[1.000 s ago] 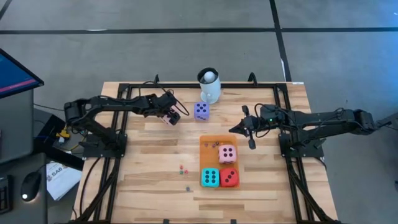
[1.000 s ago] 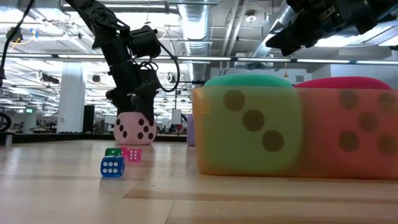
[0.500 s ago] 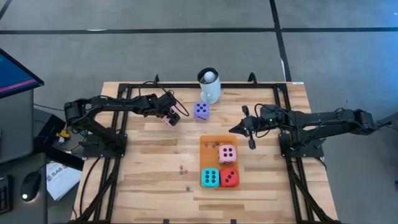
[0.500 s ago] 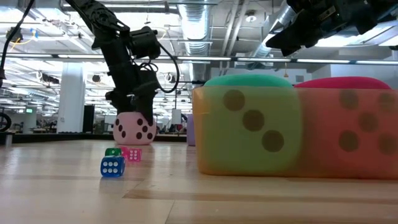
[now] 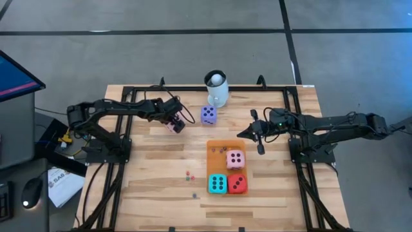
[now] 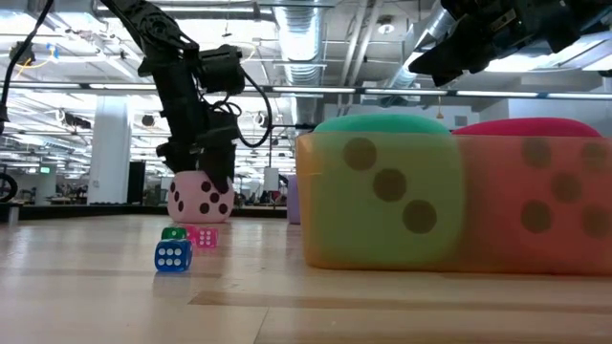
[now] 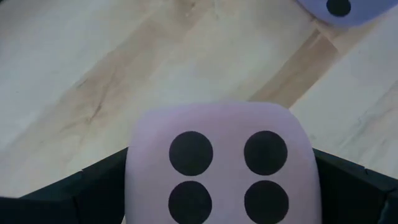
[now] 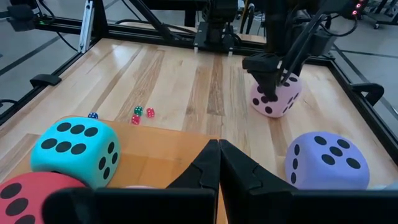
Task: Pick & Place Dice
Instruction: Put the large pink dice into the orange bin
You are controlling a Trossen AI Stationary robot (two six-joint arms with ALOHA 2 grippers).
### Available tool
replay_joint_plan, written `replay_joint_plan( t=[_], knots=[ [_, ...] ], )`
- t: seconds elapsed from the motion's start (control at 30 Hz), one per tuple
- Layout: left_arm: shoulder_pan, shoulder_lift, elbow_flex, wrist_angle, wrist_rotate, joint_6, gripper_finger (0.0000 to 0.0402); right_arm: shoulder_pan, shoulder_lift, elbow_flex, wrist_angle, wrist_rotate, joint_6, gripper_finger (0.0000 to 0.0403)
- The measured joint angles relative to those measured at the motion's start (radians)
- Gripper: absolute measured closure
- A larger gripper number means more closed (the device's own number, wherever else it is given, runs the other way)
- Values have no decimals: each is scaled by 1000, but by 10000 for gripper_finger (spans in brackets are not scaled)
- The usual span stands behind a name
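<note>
A pink die stands at the table's far left with my left gripper open around it; it fills the left wrist view, four-pip face toward the camera. A purple die sits on the wood to its right. Another pink die rests on the orange mat, with a teal die and a red die at the mat's near end. My right gripper hangs shut above the table, beyond the mat's far right corner. My left gripper's two open fingers stand at two opposite sides of the pink die. The fingers come steeply from above, slanting from the table's left. The die sits tilted; whether its lower edge is clear of the wood I cannot tell.
A white mug with a ball stands at the far edge behind the purple die. Tiny coloured dice lie on the wood left of the mat; a blue one shows in the low view. Black frame rails run along the table's sides.
My left gripper has tipped at the wrist without leaving its place. The pink die between its fingers has tipped with it and shifted a little toward the table's left edge.
</note>
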Motion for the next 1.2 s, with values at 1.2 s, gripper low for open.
replay_joint_plan(
  t=[1.2],
  knots=[
    [-6,3,-2,-2,5,23,15,0,0,0,0,0,0,403]
  ],
)
